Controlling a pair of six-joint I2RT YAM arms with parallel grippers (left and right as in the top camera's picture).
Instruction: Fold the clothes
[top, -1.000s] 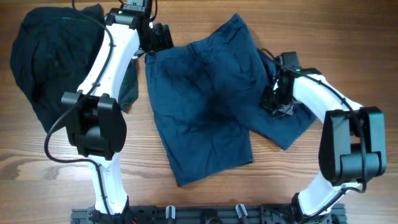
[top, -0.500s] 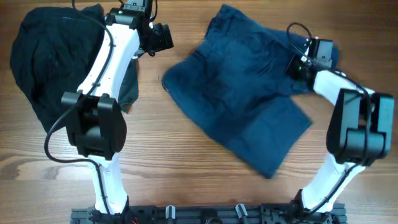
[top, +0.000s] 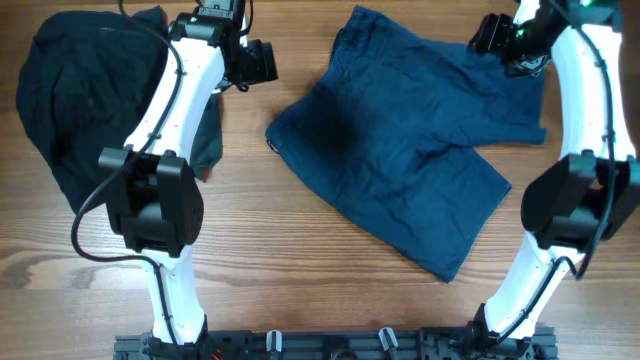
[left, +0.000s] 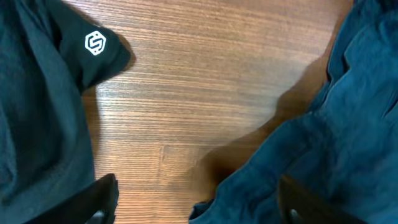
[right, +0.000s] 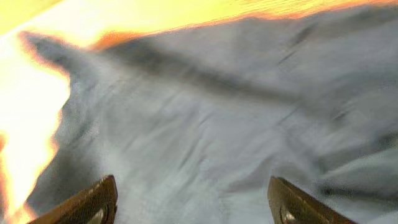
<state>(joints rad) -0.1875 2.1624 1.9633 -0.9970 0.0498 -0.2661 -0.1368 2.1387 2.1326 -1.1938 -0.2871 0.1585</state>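
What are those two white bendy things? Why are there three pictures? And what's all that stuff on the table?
Those are two robot arms, the left arm and the right arm. Their job is folding clothes. The big picture looks down from above the wooden table. The other two come from little cameras on each wrist, so you see each tool's two fingers at the bottom edge. On the table lie blue shorts and a dark garment heaped beside the left arm. The left tool and the right tool are both open, holding nothing. The right one is over the shorts' far edge.
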